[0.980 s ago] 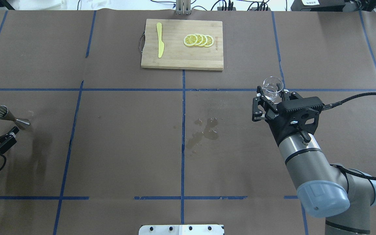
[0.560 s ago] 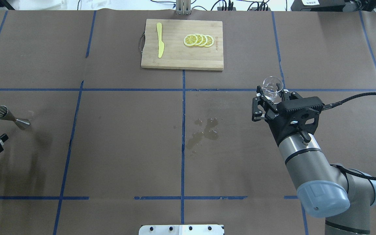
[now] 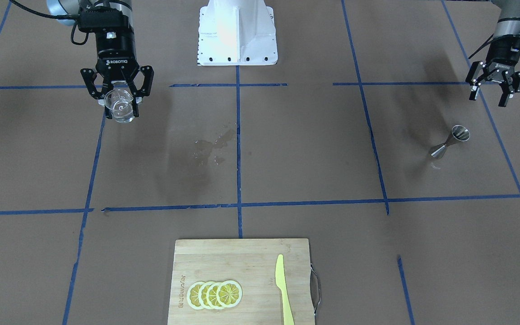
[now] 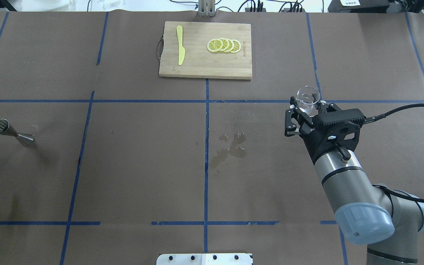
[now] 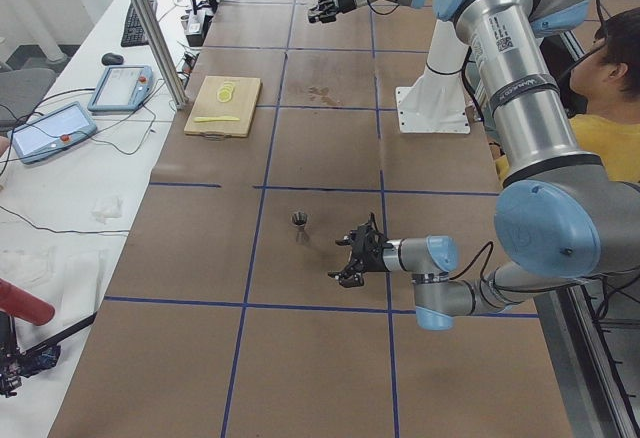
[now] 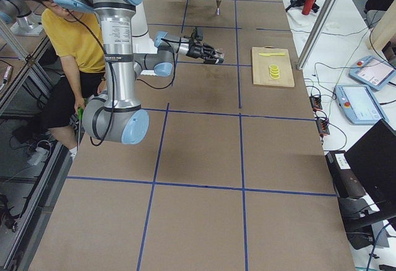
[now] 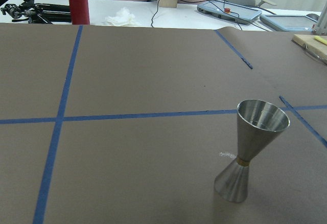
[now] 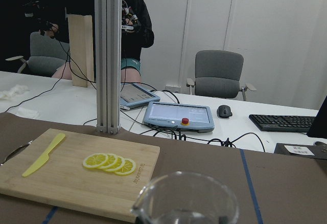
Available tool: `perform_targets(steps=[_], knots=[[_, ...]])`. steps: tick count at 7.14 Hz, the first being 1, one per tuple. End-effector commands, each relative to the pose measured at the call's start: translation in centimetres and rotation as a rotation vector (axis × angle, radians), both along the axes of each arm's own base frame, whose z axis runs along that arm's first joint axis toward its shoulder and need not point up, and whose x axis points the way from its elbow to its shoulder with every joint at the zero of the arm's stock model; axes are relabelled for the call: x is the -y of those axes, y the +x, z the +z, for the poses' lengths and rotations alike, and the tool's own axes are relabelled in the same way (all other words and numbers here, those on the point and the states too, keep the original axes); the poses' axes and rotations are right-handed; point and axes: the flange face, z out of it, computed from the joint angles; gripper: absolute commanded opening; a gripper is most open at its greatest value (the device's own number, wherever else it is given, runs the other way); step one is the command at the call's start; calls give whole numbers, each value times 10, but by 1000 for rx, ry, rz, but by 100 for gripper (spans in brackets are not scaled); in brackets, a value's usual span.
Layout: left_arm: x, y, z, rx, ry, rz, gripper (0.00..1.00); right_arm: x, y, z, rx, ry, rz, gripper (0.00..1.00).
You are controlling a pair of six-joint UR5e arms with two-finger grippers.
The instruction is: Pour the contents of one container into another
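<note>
The small clear glass cup (image 4: pixel 308 96) hangs above the table's right side, upright, with my right gripper (image 4: pixel 305 107) shut on it. Its rim (image 8: pixel 186 199) fills the bottom of the right wrist view. From across the table the cup (image 3: pixel 120 109) sits between the right gripper's fingers (image 3: pixel 136 85). The steel jigger (image 4: pixel 12 133) stands upright and alone at the far left, also seen close in the left wrist view (image 7: pixel 252 151). My left gripper (image 3: pixel 489 98) is open and empty, held above the table on the robot's side of the jigger (image 3: pixel 450 141), apart from it. It is outside the overhead view.
A wooden cutting board (image 4: pixel 197 68) at the table's far middle carries lemon slices (image 4: pixel 223 45) and a yellow knife (image 4: pixel 180 49). A wet spill (image 4: pixel 230 147) marks the paper at the centre. A person in a yellow shirt (image 5: pixel 606 128) sits beside the robot's base.
My left gripper has drawn back from the jigger toward the robot and left the overhead view. The right arm and cup have not moved.
</note>
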Motion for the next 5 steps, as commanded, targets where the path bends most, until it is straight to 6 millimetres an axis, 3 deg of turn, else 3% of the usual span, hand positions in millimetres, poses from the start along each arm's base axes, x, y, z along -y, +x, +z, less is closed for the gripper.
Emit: perform_targets(steps=[1, 2, 4, 5], knots=[[0, -22, 15, 23, -45, 10, 100, 6, -3, 13, -26, -16, -5, 0], [10, -25, 18, 17, -93, 37, 100, 14, 1, 16, -24, -33, -20, 0], [78, -29, 3, 101, -73, 64, 100, 32, 7, 30, -45, -62, -18, 0], [100, -28, -3, 113, -91, 97, 100, 40, 9, 35, -48, -76, -23, 0]])
